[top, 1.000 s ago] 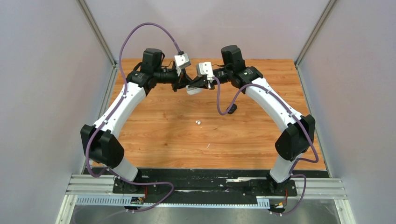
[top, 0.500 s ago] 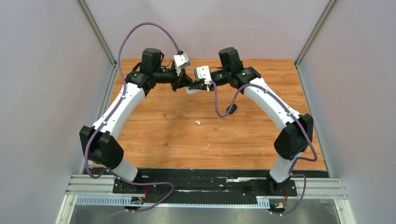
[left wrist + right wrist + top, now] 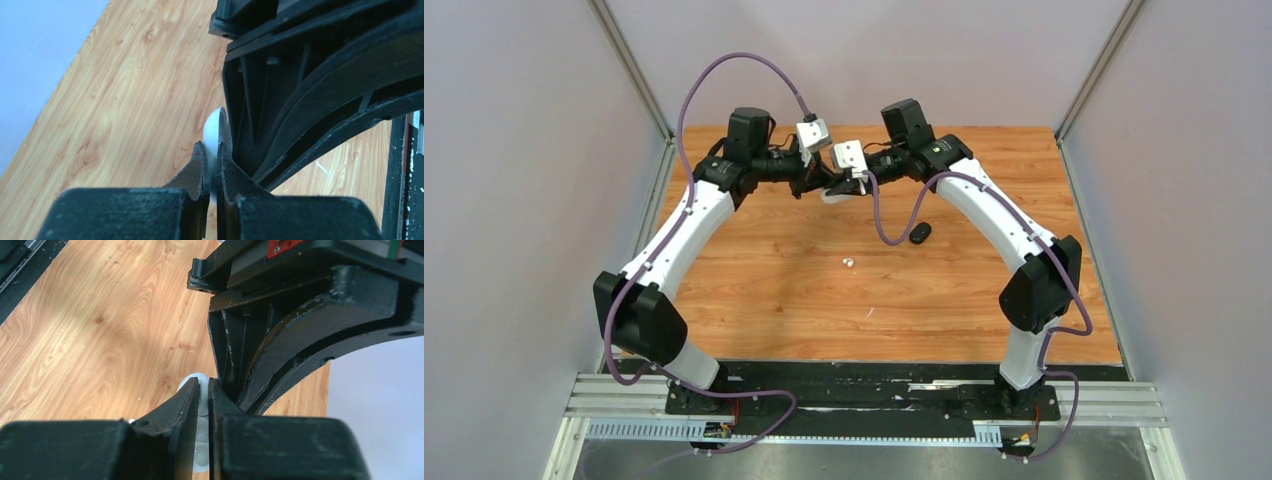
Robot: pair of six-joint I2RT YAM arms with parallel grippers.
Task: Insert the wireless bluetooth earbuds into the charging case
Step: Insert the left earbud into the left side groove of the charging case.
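Both arms are arched inward; the left gripper (image 3: 212, 156) and right gripper (image 3: 204, 387) are clamped onto one white case (image 3: 216, 129).

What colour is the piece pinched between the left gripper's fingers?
The piece is white; left wrist view.

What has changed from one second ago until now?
The right gripper and its arm shifted toward the left arm, uncovering the black case. The left gripper stayed shut on the white case; the white earbud stayed on the table.
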